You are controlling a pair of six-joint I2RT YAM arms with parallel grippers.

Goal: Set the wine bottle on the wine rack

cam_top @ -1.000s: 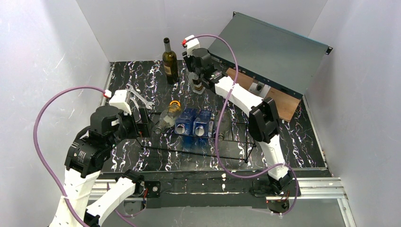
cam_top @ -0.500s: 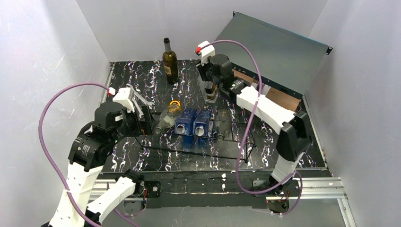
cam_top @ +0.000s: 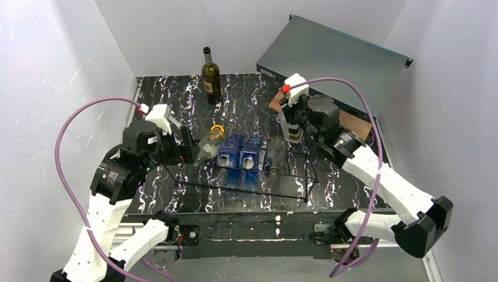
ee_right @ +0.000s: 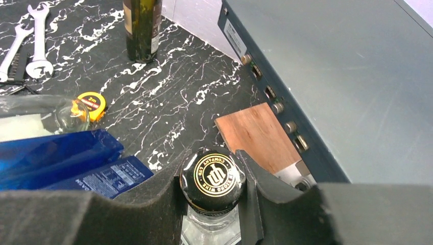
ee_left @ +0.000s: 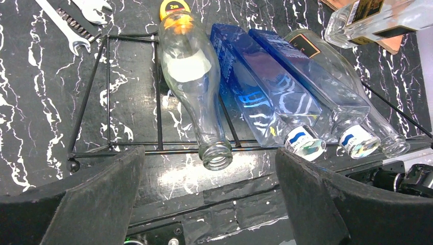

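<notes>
I note the right gripper (cam_top: 293, 120) clamped on the wine bottle (ee_right: 212, 178) (by its black cap), at the wine rack's (ee_left: 133, 151) 1 o'clock. The left gripper (ee_left: 207, 204) has its jaws apart, at 9 o'clock.

Tape measure (ee_left: 170, 7) behind wine rack (ee_left: 127, 151)

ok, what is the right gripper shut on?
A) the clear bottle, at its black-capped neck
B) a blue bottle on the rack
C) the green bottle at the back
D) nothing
A: the right wrist view shows the right gripper with a finger on each side of the black-capped neck of the clear bottle, while the green bottle stands alone at the back.
</notes>
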